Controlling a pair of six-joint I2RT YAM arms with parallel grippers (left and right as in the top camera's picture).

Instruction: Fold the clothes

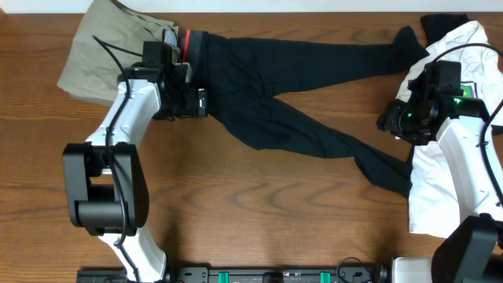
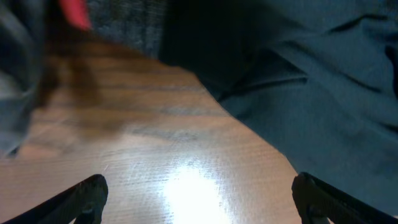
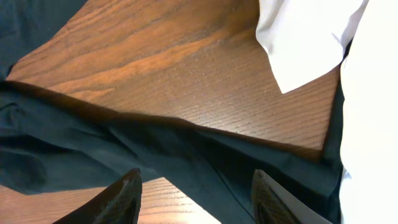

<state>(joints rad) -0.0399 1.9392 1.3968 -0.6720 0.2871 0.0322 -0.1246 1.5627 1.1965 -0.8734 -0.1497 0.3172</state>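
Overhead cam looks straight down from high up and takes in the bench [image 1: 259, 220] from far edge to near edge. Left wrist cam sits v. close to the wood nr the far-left corner, facing the black trousers [image 2: 323, 93] at the waistband [image 2: 124, 28]. Right wrist cam, also close, by the right edge, faces a trouser leg [image 3: 186, 155] & the white T-shirt [image 3: 311, 37]. Overhead covers both patches.

We see a brown wood-grain desk [image 1: 259, 204], a pale strip [image 1: 314, 6] beyond its far edge, and glare [image 2: 193, 186] on its surface.
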